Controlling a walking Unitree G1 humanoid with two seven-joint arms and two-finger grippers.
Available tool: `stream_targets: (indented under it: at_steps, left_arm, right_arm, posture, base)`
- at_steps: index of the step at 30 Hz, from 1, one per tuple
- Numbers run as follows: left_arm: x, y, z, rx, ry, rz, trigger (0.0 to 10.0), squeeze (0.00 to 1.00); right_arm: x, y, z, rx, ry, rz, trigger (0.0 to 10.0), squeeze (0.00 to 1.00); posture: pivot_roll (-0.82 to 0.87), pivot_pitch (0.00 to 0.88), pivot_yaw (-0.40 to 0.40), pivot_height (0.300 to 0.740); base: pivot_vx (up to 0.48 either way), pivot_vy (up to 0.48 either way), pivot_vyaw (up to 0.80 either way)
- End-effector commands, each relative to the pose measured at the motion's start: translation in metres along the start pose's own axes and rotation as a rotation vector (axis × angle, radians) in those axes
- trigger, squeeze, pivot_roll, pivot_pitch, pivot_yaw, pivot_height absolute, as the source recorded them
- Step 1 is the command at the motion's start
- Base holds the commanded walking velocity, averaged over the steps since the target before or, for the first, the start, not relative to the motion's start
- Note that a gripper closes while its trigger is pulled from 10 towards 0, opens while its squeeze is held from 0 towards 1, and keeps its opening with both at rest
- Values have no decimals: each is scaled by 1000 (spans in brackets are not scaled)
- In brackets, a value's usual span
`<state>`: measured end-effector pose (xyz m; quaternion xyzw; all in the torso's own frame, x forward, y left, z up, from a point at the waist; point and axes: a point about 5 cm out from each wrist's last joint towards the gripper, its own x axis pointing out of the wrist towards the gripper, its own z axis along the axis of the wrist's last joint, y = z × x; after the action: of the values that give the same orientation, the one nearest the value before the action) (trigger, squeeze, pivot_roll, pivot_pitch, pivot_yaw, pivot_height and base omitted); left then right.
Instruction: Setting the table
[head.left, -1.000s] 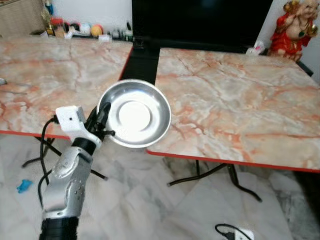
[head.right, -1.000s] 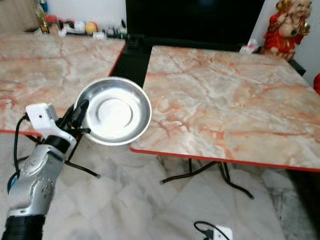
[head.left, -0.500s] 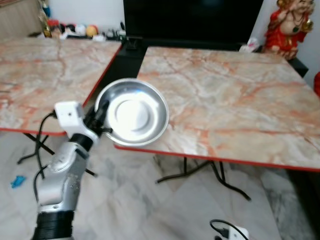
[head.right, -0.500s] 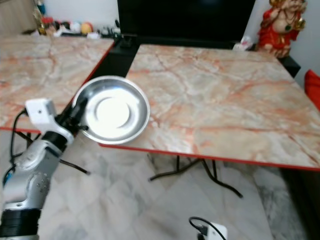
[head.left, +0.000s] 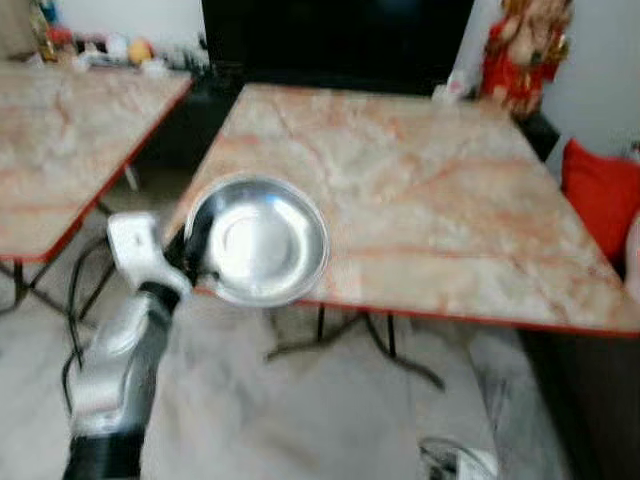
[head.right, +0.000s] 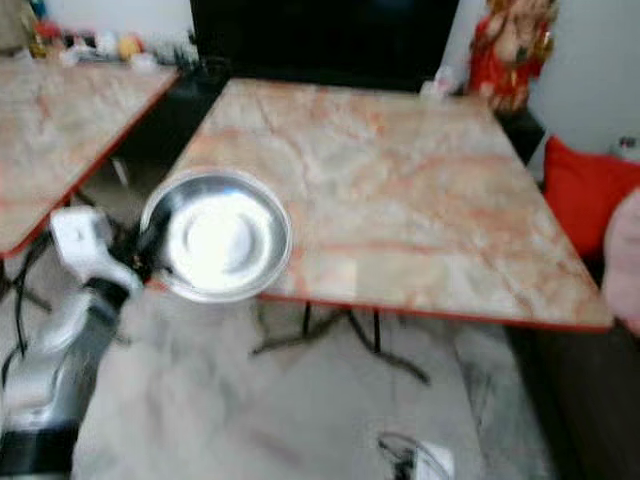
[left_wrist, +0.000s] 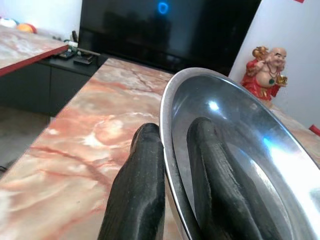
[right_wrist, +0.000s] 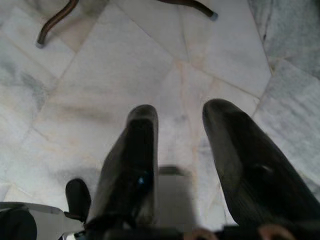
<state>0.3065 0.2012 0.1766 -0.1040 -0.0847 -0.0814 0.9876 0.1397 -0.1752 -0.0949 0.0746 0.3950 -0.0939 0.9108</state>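
Note:
A shiny steel bowl hangs in the air over the near left corner of the marble table. My left gripper is shut on the bowl's rim, one black finger inside and one outside. In the left wrist view the bowl tilts up beside the fingers, with the table beyond. My right gripper hangs open above the pale tiled floor, nothing between its fingers.
A second marble table stands to the left, with a gap between the two. A dark TV and a red figurine sit behind. A red cushion lies at the right. Metal table legs and a cable are on the floor.
The whole view has shifted left, so the camera has turned right. The bowl stays held by my left gripper and now overlaps the right table's near corner.

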Motion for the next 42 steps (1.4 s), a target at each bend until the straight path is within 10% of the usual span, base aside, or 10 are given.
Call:
stream_targets:
  at_steps: [1, 42]
  left_arm:
    - [4, -10, 5, -1, -35, -42, 10000, 0]
    - [2, -5, -2, -23, 14, -3, 10000, 0]
  right_arm:
    - [-1, -10, 1, -7, -6, -24, 10000, 0]
    - [0, -9, 1, -13, -5, -14, 10000, 0]
  posture:
    - [118, 0, -13, 740]
    - [112, 0, -33, 740]
  base:
    - [0, -379, 0]
    - [0, -107, 0]
